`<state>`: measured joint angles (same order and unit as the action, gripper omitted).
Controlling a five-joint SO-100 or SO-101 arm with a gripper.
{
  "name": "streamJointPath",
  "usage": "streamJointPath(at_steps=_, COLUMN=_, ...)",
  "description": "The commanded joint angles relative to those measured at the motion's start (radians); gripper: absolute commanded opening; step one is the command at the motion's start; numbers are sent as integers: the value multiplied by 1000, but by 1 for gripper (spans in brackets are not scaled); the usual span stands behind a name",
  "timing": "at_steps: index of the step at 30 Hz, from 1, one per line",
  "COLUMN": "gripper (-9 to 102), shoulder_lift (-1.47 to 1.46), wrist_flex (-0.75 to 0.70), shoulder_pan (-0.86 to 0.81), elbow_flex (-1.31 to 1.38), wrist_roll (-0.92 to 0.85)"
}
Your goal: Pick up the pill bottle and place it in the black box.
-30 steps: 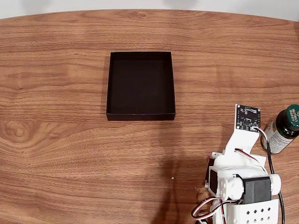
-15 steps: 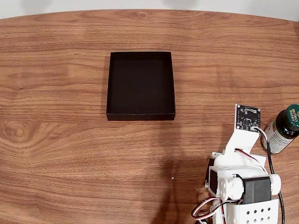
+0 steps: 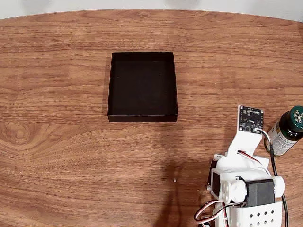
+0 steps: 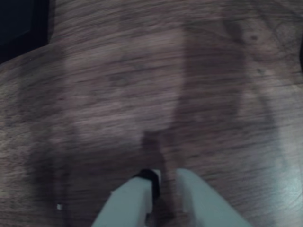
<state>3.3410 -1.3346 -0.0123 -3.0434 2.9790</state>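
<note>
**What we cannot make out**

In the fixed view the pill bottle [image 3: 288, 130] is clipped by the right edge. In the blurred wrist view, we see only a corner of the black box [image 4: 21, 23], and the gripper [image 4: 165, 182] is cropped below.

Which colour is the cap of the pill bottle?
Dark green cap with light print, clearest in the fixed view.

A wooden table [image 3: 71, 151] carries the black box [image 3: 142, 85] and pill bottle [image 3: 288, 131].
</note>
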Motion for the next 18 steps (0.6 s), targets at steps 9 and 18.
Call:
streamJointPath(at_steps=9, gripper=1, shoulder_lift=-2, wrist_flex=-170, shoulder_pan=95, elbow_flex=14, wrist_roll=25)
streamJointPath(at_steps=18, gripper=5, shoulder_lift=-5, wrist_flex=64, shoulder_pan=-118, elbow_flex=15, wrist_roll=-91)
